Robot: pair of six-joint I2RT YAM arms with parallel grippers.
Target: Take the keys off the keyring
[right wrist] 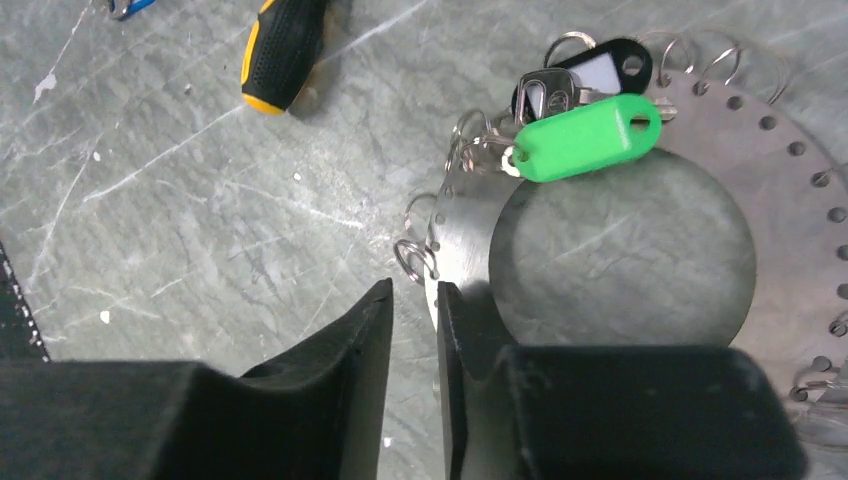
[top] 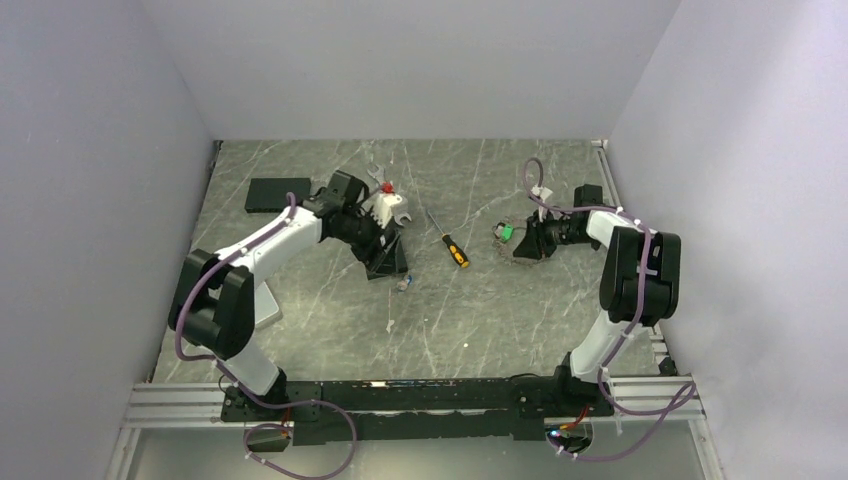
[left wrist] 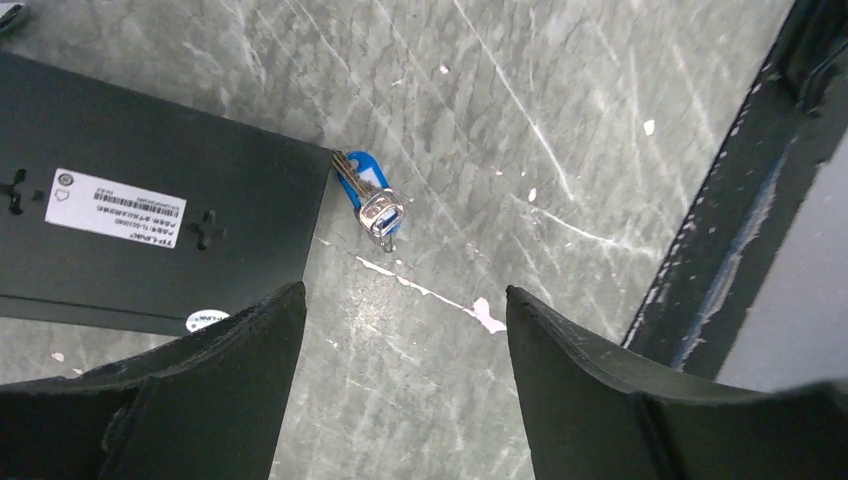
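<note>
The keyring (right wrist: 790, 250), a large grey metal ring with holes and small wire loops round its rim, lies flat on the table at the right (top: 530, 252). A green-headed key (right wrist: 585, 137) and a black-tagged key (right wrist: 600, 70) hang on its rim. My right gripper (right wrist: 415, 285) is at the ring's near-left rim. Its jaws are almost closed with only table in the narrow gap, and one finger (right wrist: 470, 330) lies over the ring. A blue-headed key (left wrist: 370, 195) lies loose on the table beside a black box (left wrist: 150, 210). My left gripper (left wrist: 405, 290) is open and empty above the table, short of that key.
The yellow-handled screwdriver (top: 452, 248) lies between the arms and also shows in the right wrist view (right wrist: 285, 50). A second black box (top: 278, 193) sits at the back left. A white scrap (left wrist: 487, 315) lies near the blue key. A dark bar (left wrist: 720, 230) runs along the front.
</note>
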